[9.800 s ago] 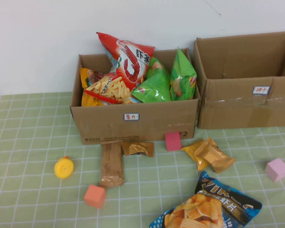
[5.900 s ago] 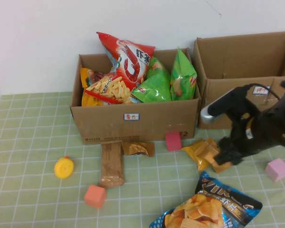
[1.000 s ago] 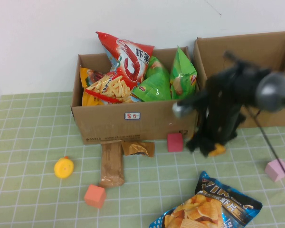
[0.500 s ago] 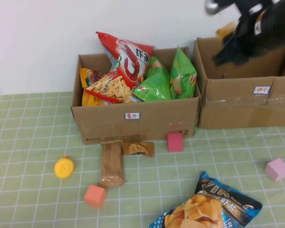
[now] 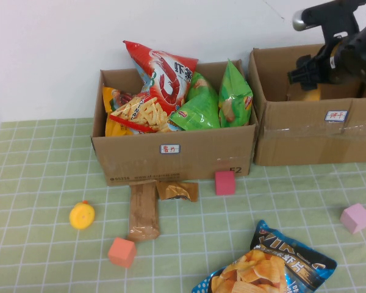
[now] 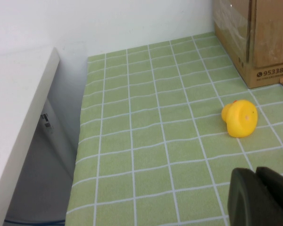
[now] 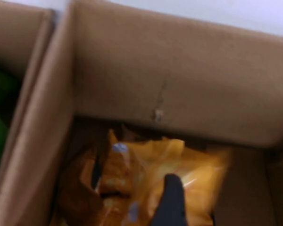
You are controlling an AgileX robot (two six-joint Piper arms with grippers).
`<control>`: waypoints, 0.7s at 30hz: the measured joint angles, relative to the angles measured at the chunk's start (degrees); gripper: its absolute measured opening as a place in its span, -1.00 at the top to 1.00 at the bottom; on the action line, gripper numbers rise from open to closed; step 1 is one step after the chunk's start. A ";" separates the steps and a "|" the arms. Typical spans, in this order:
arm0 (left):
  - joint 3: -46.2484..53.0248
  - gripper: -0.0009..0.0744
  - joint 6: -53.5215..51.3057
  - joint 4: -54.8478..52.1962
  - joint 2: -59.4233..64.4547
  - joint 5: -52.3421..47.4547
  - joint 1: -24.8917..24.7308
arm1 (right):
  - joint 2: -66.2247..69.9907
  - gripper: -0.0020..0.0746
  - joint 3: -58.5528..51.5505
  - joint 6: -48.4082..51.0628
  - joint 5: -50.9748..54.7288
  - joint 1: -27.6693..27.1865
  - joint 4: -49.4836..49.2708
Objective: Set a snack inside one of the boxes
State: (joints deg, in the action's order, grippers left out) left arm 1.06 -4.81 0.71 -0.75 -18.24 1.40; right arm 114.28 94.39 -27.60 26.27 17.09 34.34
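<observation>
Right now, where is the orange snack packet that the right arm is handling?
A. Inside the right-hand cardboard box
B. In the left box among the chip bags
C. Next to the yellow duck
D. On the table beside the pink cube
A. The orange snack packet lies within the walls of the right-hand cardboard box, with the right gripper above it; the left gripper is parked near the yellow duck.

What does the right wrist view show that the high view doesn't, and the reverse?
Right wrist only: the box floor, where the orange snack packet lies; one dark finger crosses it.

High only: the right gripper over the right box, the left box full of chip bags, the duck. The left gripper is unseen.

Both: the right box's inner walls and some orange packet.
</observation>
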 joint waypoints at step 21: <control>0.00 0.98 0.19 0.00 0.00 -0.10 0.00 | -22.29 0.94 -5.34 20.93 24.68 -0.14 -22.48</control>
State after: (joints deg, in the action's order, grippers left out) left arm 1.06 -4.62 0.71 -0.75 -18.35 1.40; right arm 91.98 89.04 -6.67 50.95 16.95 11.86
